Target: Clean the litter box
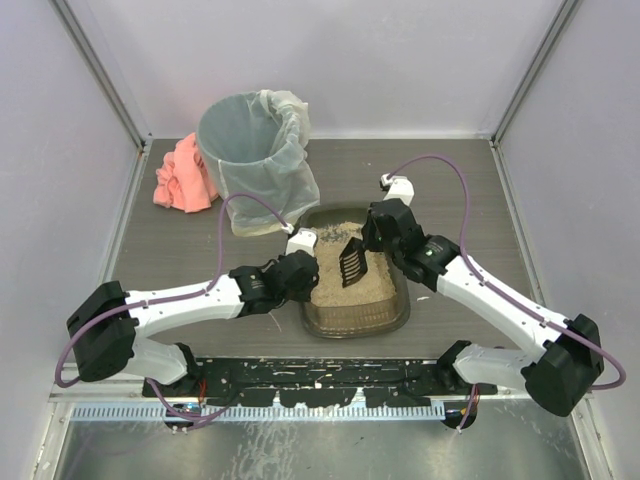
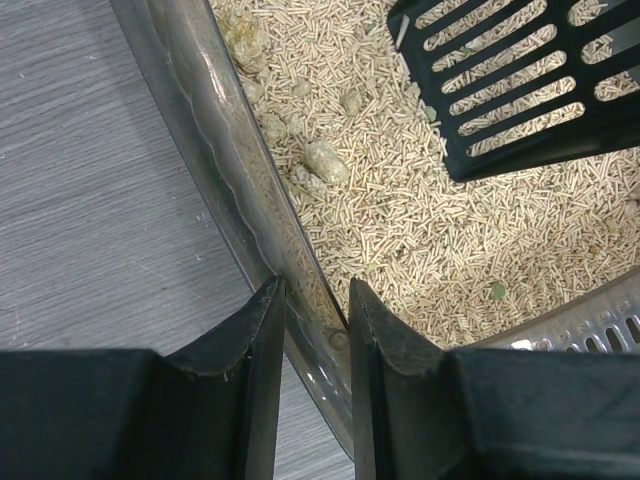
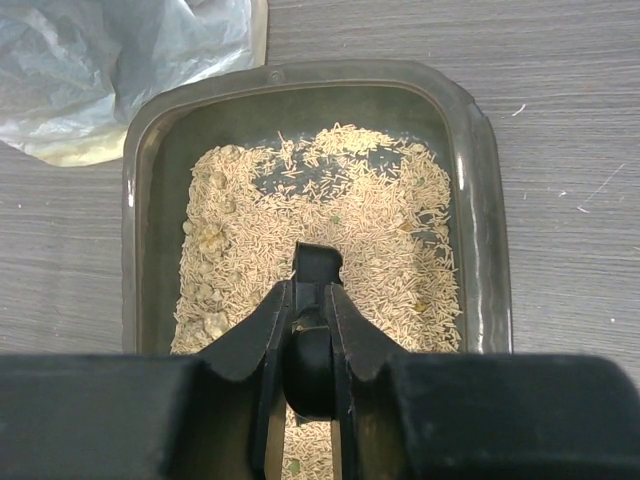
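Observation:
The litter box point(image 1: 400, 318) is a shallow dark tray of beige pellets in the middle of the table. My left gripper point(image 1: 303, 272) stands at its left wall. In the left wrist view that gripper point(image 2: 315, 300) is shut on the tray's rim point(image 2: 215, 130), one finger outside the wall and one inside. My right gripper point(image 1: 375, 235) is over the tray's far right part, shut on the handle of a black slotted scoop point(image 1: 352, 262). The handle point(image 3: 318, 262) sticks out between the right gripper's point(image 3: 310, 295) fingers. The scoop's blade point(image 2: 520, 80) is in the air above the litter. Pale clumps point(image 2: 325, 160) lie along the left side.
A round grey bin point(image 1: 250, 150) with a clear liner stands just behind the tray's far left corner, and its liner point(image 3: 120, 60) hangs close to the rim. A pink cloth point(image 1: 183, 175) lies left of the bin. White walls close in the table.

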Controlling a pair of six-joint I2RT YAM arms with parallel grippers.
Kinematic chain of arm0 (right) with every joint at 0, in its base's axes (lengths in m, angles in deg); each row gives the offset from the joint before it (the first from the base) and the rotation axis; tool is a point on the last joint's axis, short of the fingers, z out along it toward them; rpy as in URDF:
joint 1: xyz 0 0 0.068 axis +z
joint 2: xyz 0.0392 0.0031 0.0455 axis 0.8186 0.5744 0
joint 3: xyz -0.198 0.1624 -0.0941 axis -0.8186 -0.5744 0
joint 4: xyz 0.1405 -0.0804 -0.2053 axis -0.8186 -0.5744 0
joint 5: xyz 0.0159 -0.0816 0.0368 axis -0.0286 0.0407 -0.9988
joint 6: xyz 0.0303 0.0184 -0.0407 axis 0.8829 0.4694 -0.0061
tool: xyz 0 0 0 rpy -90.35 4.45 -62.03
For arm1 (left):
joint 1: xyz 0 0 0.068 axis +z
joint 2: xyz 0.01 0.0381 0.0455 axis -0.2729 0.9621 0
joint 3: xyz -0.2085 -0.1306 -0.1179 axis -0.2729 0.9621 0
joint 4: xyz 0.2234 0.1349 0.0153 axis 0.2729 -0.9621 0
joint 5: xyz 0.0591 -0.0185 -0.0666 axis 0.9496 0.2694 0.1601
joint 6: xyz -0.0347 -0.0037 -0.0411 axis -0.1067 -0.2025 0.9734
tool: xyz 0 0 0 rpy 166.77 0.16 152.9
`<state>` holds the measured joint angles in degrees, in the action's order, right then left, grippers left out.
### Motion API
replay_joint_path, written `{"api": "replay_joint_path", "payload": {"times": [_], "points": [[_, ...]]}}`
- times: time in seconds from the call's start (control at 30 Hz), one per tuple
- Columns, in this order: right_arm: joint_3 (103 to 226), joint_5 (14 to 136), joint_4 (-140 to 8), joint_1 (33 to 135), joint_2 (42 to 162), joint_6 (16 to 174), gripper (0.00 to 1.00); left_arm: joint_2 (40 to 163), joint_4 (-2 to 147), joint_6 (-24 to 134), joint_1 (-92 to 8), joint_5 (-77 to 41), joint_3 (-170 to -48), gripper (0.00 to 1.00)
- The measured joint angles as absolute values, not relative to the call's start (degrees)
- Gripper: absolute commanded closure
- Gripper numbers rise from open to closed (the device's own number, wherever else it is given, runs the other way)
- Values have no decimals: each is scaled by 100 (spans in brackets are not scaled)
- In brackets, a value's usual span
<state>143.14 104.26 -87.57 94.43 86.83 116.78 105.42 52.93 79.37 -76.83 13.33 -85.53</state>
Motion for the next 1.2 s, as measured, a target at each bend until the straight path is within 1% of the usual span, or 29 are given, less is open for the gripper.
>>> {"api": "replay_joint_path", "payload": {"times": [0.33, 0.5, 0.63, 0.97, 1.0, 1.2], "points": [[14148, 10196, -8210, 9609, 9131, 12085, 99, 10592, 5273, 7876, -7683, 1316, -8596, 75], [13890, 9934, -7601, 9609, 9271, 12406, 99, 10633, 5221, 7854, -7683, 1311, -8651, 76], [13470, 9687, -6947, 9603, 9293, 12856, 99, 10638, 5219, 7852, -7683, 1311, -8653, 76], [12329, 9768, -5513, 9441, 8960, 13707, 99, 10642, 5217, 7852, -7681, 1316, -8651, 77], [12235, 9798, -5421, 9439, 8904, 13774, 99, 10640, 5212, 7852, -7681, 1316, -8651, 76], [11809, 9847, -5205, 9426, 8589, 14050, 99, 10561, 5134, 7841, -7678, 1287, -8651, 56]]}}
